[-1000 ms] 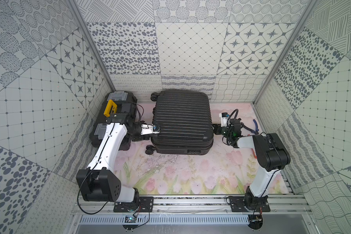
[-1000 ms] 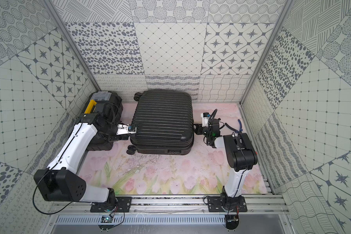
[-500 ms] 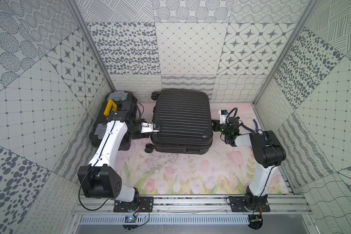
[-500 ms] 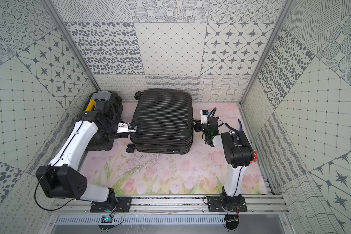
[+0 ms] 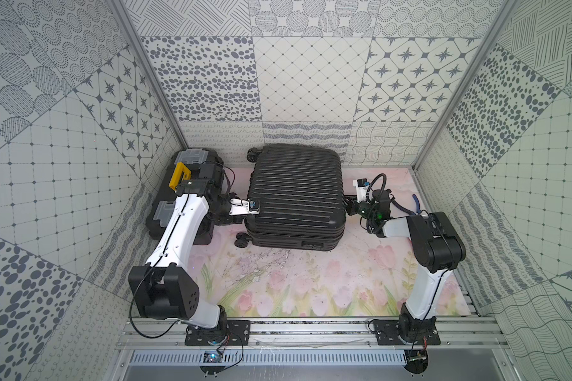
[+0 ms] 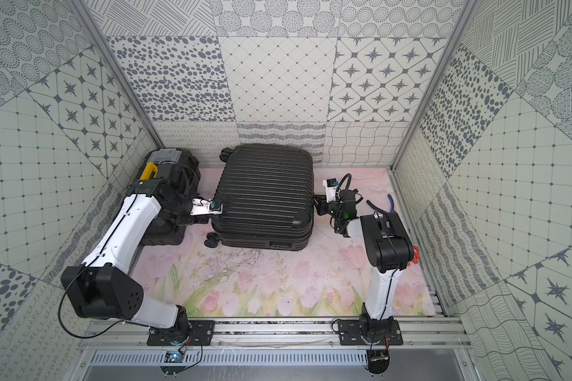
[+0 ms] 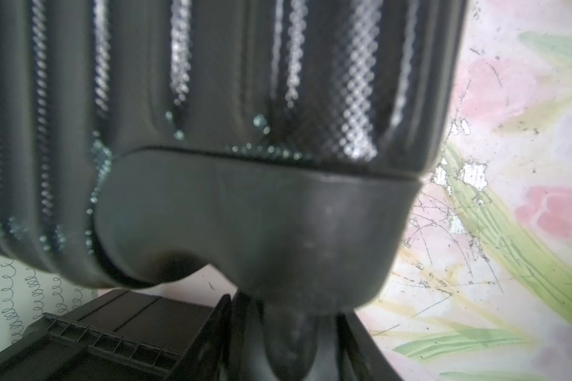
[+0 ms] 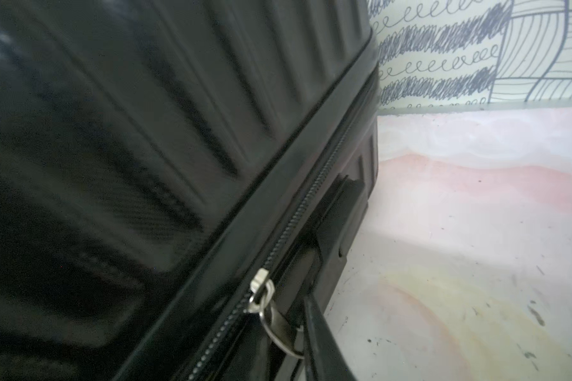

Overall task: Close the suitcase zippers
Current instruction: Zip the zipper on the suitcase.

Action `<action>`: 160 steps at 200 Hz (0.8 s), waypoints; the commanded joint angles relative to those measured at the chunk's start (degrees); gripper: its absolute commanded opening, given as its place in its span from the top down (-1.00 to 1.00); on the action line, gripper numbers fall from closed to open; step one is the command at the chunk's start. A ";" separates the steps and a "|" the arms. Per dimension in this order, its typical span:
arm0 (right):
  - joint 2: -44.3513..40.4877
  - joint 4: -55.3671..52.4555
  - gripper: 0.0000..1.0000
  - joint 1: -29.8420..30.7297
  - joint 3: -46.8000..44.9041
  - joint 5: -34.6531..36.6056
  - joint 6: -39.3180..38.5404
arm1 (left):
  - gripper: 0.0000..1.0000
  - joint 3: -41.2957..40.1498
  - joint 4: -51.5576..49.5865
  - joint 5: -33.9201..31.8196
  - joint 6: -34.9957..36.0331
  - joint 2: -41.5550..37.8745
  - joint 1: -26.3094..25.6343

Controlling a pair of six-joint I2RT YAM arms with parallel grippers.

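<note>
Right end effector point(image 5: 350, 208) | silvery metal pull tab point(image 8: 276, 321) | ribbed black suitcase point(image 5: 294, 194)

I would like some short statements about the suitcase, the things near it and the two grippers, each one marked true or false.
1. The suitcase lies flat with its lid down. True.
2. The toolbox has a red handle. False: its handle is yellow.
3. The right gripper is at the side of the suitcase where a silvery pull tab sits on the zip track. True.
4. The blue-handled pliers lie on top of the suitcase. False: they lie on the floral mat, beyond the right arm.
5. Both grippers are at the same side of the suitcase. False: the left gripper is at the opposite side, next to the toolbox.
</note>
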 commanded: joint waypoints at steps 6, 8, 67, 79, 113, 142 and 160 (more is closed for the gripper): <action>0.05 3.76 0.78 0.28 1.71 -4.63 -2.24 | 0.97 1.46 8.58 6.20 -1.82 -0.15 0.52; -0.04 3.72 0.79 0.20 1.67 -4.65 -2.21 | 0.97 1.43 8.63 6.16 -1.83 -0.15 0.53; -4.15 -1.00 1.00 -0.60 -0.49 -6.72 -2.96 | 0.98 1.68 7.76 5.11 -6.04 -0.06 0.56; -5.72 -3.04 1.00 -0.53 -1.95 -7.34 -3.19 | 0.98 1.33 8.57 5.22 -8.74 -0.15 0.55; -11.48 -6.11 1.00 0.12 -8.94 -5.18 -2.40 | 0.93 0.23 10.94 5.29 -17.71 -1.19 0.57; -15.21 -10.40 1.00 1.81 -12.58 -3.45 -3.06 | 0.89 -0.87 12.98 3.88 -24.07 -3.01 0.46; -17.57 -11.17 1.00 2.10 -14.98 -2.72 -2.31 | 0.90 -1.93 13.32 3.37 -26.77 -3.82 0.42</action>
